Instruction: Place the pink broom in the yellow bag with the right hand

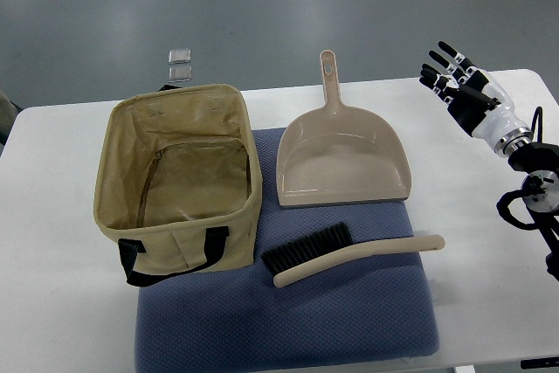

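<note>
**Broom on the mat, hand far off**

Near the mat's (349, 321) front edge lies the pink broom (349, 255), just beside the open yellow bag (179, 185). Right hand (456, 76) hovers at the tabletop's (52, 303) far right, fingers spread, holding nothing.

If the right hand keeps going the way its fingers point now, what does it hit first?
Nothing, as far as I can tell: the right hand points up-left, off the table's far edge toward bare floor. Depth is unclear, though.

White table (52, 216); blue mat (349, 321) flat on it; yellow bag (179, 189) partly on mat.
</note>
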Motion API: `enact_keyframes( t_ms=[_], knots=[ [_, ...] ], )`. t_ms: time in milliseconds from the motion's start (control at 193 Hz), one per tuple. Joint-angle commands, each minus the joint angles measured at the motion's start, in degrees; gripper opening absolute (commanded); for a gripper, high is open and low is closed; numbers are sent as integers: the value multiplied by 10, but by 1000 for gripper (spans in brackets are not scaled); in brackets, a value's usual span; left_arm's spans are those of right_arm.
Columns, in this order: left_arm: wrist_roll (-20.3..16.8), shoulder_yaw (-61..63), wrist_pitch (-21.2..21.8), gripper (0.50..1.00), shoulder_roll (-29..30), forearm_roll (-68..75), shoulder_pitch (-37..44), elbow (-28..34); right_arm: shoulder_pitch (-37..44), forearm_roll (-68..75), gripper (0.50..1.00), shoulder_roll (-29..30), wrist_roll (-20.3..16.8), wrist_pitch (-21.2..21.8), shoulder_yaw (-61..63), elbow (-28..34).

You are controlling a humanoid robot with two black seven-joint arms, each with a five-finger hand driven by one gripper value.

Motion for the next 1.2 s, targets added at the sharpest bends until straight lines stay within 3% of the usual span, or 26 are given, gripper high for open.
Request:
enact_keyframes(
  t_ms=[0, 1196],
  knots=[
    [0, 0, 0, 1000, 0, 0, 0, 0, 0, 0, 926, -2, 0, 1, 0, 0],
    [0, 0, 0, 1000, 0, 0, 0, 0, 0, 0, 926, -3, -3, 2, 1, -2]
  ],
)
